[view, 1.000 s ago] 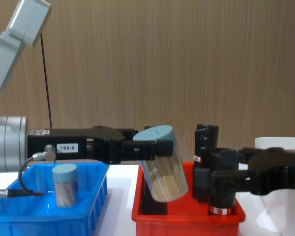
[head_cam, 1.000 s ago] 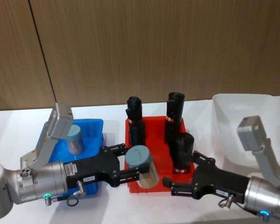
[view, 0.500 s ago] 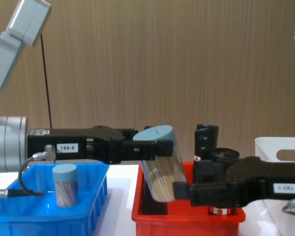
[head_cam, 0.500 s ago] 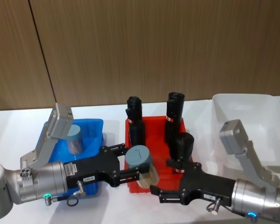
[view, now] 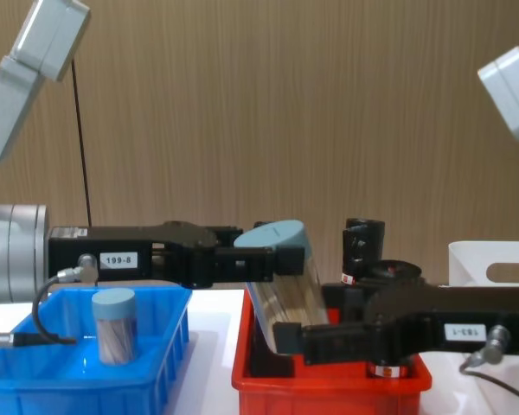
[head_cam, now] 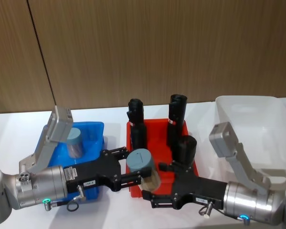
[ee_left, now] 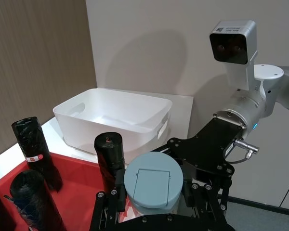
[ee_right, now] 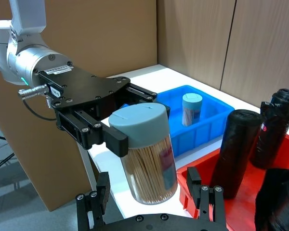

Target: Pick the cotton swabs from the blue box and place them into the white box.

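**Plastic tub offered between open fingers**

A handover is judged to be in hand. The tub (head_cam: 142, 168), a clear cylinder packed with thin sticks under a smooth pale-blue lid, is pinched at the lid by the left gripper (head_cam: 131, 165) and held tilted. The right gripper (head_cam: 155, 182) is spread wide, one finger set either side of the tub's lower wall. Closing on that slick wall is called for next, then a carry to the white box (head_cam: 243, 98). A second tub (head_cam: 76, 141) is kept in the ribbed blue box (head_cam: 93, 125), well apart from all fingers.

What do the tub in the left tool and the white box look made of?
Tub, held by the left tool: clear glossy plastic, probably; sticks show through the wall. Lid: matte, likely plastic. White box: smooth, slightly translucent moulded plastic, seemingly.
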### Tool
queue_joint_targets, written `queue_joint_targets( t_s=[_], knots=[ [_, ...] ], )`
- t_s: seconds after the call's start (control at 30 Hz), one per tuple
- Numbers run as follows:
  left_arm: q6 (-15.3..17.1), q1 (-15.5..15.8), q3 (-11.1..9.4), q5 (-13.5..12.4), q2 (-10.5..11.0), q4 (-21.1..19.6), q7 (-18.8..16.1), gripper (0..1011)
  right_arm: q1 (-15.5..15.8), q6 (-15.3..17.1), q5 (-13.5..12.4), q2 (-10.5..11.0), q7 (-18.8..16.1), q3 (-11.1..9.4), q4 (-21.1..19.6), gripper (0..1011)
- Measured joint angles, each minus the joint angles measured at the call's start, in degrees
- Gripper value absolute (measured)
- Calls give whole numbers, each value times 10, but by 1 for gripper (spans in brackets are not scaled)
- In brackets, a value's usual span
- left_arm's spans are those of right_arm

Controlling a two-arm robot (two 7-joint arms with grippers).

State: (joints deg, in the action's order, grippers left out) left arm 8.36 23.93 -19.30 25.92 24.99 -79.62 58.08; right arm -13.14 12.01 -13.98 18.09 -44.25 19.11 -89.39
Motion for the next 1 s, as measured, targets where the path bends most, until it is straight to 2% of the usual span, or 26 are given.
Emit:
queue_joint_targets(
  t_s=[0.63,0.87,1.0],
  knots=[
    [0,0,0,0,0,0,0,664,-19,-8,7,-16,-2,17,16,996],
    [0,0,0,0,0,0,0,664,-21,-14,7,-17,2,20,17,849],
    [0,0,0,0,0,0,0,664,-21,-17,5,-18,3,22,17,805]
  ],
)
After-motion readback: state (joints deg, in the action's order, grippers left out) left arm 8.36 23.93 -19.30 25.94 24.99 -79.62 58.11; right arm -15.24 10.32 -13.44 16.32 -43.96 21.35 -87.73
